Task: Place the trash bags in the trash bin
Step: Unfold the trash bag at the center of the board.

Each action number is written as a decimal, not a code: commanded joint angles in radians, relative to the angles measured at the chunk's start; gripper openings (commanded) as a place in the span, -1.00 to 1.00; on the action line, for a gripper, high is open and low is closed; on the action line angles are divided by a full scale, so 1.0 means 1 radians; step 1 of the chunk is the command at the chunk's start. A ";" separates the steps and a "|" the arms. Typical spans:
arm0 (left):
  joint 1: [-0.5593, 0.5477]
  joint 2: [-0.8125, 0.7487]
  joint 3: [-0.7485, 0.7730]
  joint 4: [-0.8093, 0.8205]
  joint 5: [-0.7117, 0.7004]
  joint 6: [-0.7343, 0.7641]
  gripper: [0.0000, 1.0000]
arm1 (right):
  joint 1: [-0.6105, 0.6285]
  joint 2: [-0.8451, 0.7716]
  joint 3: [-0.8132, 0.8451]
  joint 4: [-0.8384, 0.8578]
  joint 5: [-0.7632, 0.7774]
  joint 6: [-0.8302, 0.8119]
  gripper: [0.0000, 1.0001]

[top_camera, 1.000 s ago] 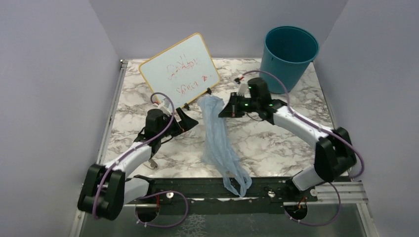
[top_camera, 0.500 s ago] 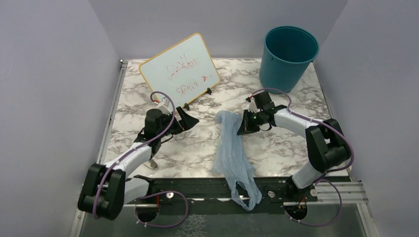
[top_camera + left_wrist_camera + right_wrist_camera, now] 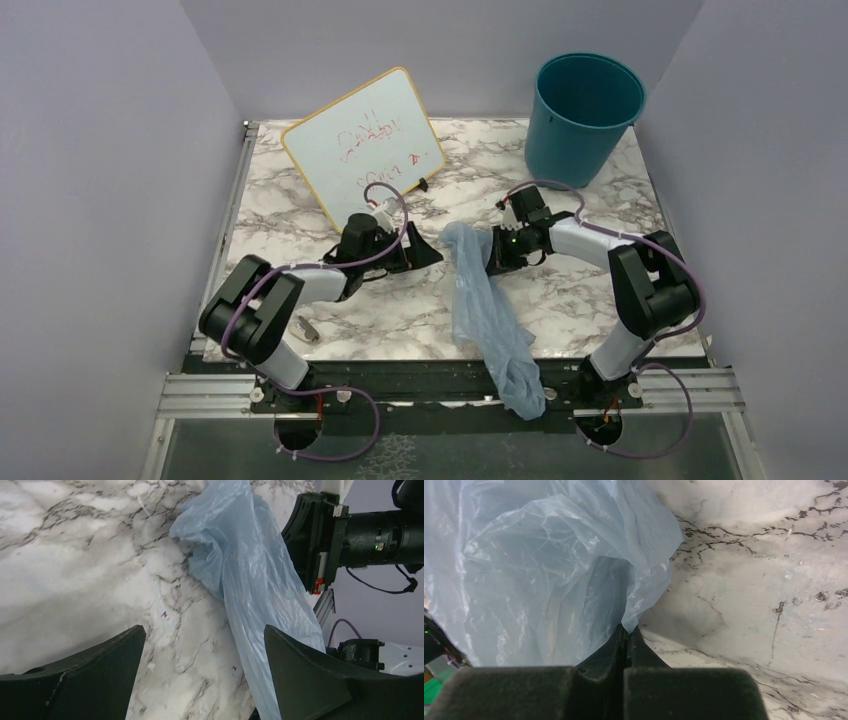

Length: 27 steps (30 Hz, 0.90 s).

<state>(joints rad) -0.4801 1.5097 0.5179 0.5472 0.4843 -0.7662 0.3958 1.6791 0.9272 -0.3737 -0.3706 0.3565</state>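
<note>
The pale-blue trash bag [image 3: 485, 305] lies long on the marble table, from mid-table down over the front rail. My right gripper [image 3: 487, 252] is shut on the bag's upper edge; the wrist view shows the film [image 3: 549, 570] pinched between the closed fingertips [image 3: 620, 635]. My left gripper [image 3: 432, 254] is open and empty just left of the bag's top; its wrist view shows the bag [image 3: 250, 575] ahead, by the right finger [image 3: 310, 675]. The teal trash bin [image 3: 583, 115] stands upright at the far right.
A small whiteboard [image 3: 362, 143] with red writing leans on a stand at the far left. A small object [image 3: 308, 328] lies near the table's front left. A black rail [image 3: 400, 380] runs along the front edge. Purple walls enclose the table.
My left arm has swung right, bringing its open gripper close to the bag's top. My right gripper has pulled the bag rightward and nearer, and its tail now hangs further over the front rail.
</note>
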 commanded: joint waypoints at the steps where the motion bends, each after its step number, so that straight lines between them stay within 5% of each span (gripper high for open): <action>1: -0.053 0.134 0.079 0.176 0.032 -0.045 0.75 | 0.000 0.029 0.026 -0.031 0.025 -0.019 -0.99; 4: -0.077 0.220 0.104 0.269 0.043 -0.098 0.71 | 0.000 0.040 0.047 -0.044 -0.003 -0.009 -0.99; 11: -0.084 0.309 0.124 0.390 0.075 -0.171 -0.49 | 0.000 0.014 0.088 -0.067 0.028 -0.002 -0.99; 15: -0.071 0.274 0.110 0.367 0.064 -0.122 -1.00 | 0.000 -0.068 0.058 -0.036 0.108 -0.011 -0.99; 27: -0.017 0.103 0.056 0.148 -0.007 -0.021 -1.00 | -0.002 -0.207 0.033 -0.065 0.292 -0.058 -0.99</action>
<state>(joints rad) -0.4973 1.7271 0.6022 0.8032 0.5346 -0.8749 0.3958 1.4937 0.9745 -0.4213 -0.1806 0.3290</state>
